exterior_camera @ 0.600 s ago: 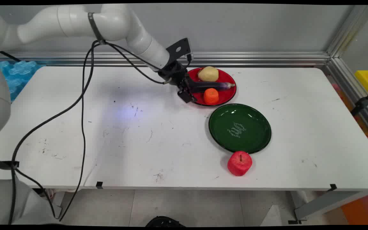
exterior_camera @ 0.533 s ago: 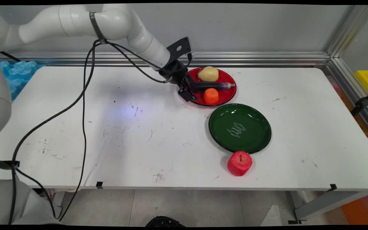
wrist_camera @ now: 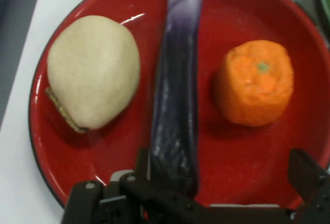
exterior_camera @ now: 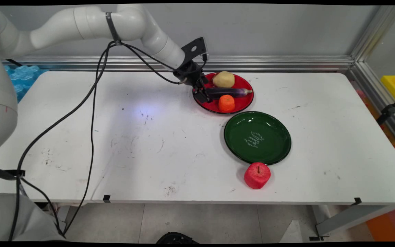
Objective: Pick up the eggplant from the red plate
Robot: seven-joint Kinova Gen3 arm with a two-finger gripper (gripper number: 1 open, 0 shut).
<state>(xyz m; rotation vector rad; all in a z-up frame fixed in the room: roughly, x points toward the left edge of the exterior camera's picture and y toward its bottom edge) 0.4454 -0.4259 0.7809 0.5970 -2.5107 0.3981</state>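
A red plate (exterior_camera: 247,100) (wrist_camera: 227,12) at the back of the table holds a pale potato (exterior_camera: 223,79) (wrist_camera: 93,72), a long purple eggplant (exterior_camera: 227,92) (wrist_camera: 175,105) and an orange (exterior_camera: 226,103) (wrist_camera: 255,82). My gripper (exterior_camera: 202,94) (wrist_camera: 224,170) hangs low over the plate's left rim and is open. The eggplant's left end lies between the fingers. In the hand view it sits close to one finger (wrist_camera: 142,163), while the other finger (wrist_camera: 307,172) stands well apart, below the orange. Nothing is gripped.
A green plate (exterior_camera: 257,138) with nothing on it sits just in front of the red plate. A red apple (exterior_camera: 257,175) stands on the table at its near rim. Black cables hang from the arm over the left half of the table.
The gripper has moved a little toward the back and right, from beside the red plate's left rim to over it, at the eggplant's end. The fruits and plates have not moved.
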